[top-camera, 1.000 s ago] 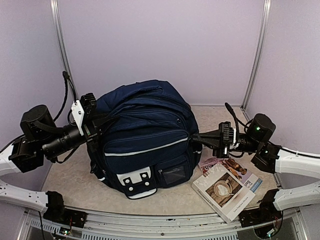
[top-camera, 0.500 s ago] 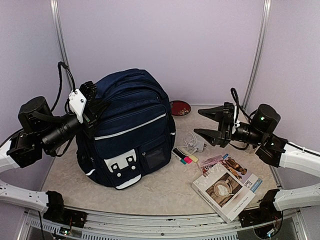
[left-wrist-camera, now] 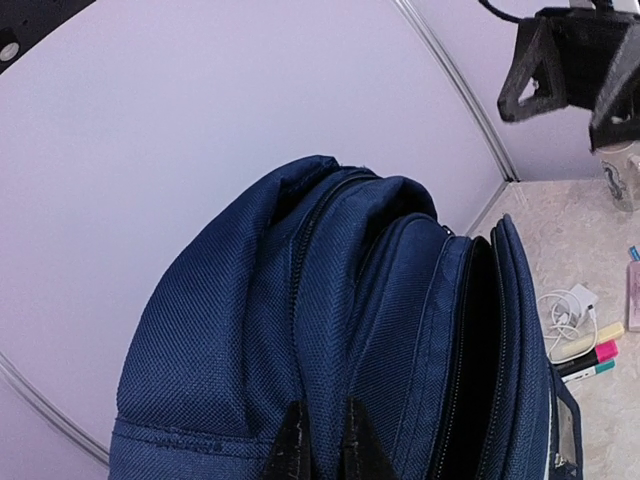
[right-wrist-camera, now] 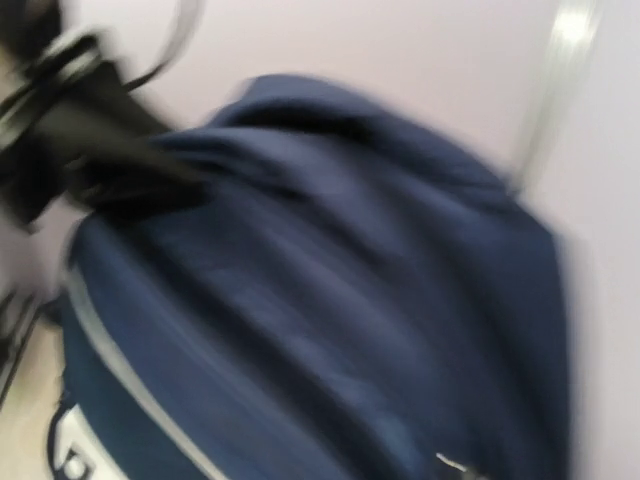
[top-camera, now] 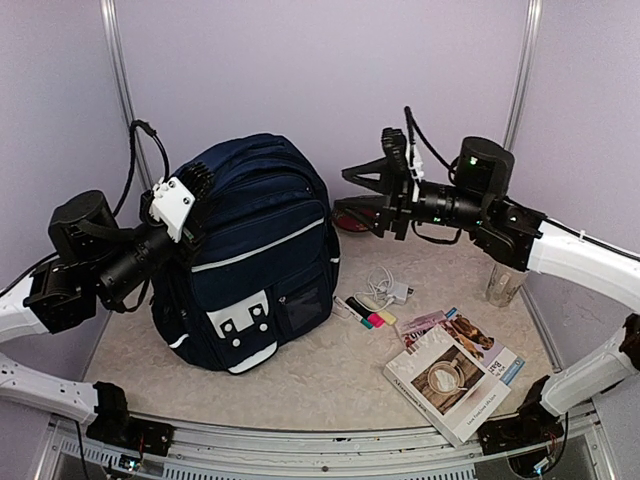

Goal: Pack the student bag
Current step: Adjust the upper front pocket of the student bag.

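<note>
Up it comes! The large navy blue fabric backpack [top-camera: 250, 250] now stands upright, its top fabric clenched at the left gripper [left-wrist-camera: 322, 440] tips. The right gripper [top-camera: 372, 195] has let go and lifted clear, jaws spread and empty, so it looks free to start loading.

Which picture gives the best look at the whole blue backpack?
The top external view: the student bag stands there whole, its white patch facing the camera. The left wrist view shows only its top, close up, pinched by the left claw. The right wrist view shows it as a blue blur.
</note>
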Controlling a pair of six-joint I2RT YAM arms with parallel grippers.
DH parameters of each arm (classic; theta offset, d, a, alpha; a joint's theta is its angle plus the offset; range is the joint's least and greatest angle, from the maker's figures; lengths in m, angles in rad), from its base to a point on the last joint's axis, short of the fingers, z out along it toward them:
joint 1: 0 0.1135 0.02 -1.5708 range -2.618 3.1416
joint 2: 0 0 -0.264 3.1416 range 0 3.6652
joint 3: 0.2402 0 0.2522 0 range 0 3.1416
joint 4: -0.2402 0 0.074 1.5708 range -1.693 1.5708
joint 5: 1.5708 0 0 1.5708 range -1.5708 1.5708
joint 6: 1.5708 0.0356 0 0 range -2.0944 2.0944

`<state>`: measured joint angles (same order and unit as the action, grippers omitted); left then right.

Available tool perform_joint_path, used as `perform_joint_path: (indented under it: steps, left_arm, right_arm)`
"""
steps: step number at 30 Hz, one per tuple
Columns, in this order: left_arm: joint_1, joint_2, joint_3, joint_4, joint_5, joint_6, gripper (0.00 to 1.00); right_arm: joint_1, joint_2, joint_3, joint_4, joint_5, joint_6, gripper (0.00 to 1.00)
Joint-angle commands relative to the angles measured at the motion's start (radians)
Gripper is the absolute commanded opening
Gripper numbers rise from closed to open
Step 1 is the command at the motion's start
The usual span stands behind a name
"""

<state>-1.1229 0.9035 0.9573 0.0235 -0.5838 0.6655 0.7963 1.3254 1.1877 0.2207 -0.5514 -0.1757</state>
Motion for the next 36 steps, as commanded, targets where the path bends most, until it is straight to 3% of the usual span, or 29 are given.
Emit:
perform_joint_path:
  steps: [1,5,11,16,25,32,36]
  left_arm:
    - [-0.006,-0.061,0.032,0.158,0.052,-0.076,0.0]
    - [-0.006,-0.07,0.036,0.104,0.094,-0.136,0.0]
    - [-0.012,-0.067,0.022,0.079,0.104,-0.168,0.0]
    - [-0.011,-0.069,0.016,0.083,0.099,-0.169,0.0]
    - [-0.008,-0.091,-0.007,0.096,0.014,-0.112,0.0]
    - [0.0,-0.095,-0.043,0.223,-0.198,0.058,0.0]
    - [0.0,-0.089,-0.022,0.303,-0.236,0.117,0.0]
  right_arm:
    - [0.129,0.135,0.22,-0.274,-0.021,-0.355,0.63]
    - [0.173,0.253,0.364,-0.416,0.032,-0.534,0.84]
    - [0.234,0.371,0.513,-0.664,0.088,-0.749,0.82]
    - [0.262,0.382,0.532,-0.834,0.089,-0.822,0.7]
    - [0.286,0.262,0.38,-0.825,0.12,-0.81,0.0]
    - [0.286,0.131,0.217,-0.723,-0.036,-0.784,0.0]
    - [0.28,0.099,0.149,-0.65,-0.083,-0.732,0.0]
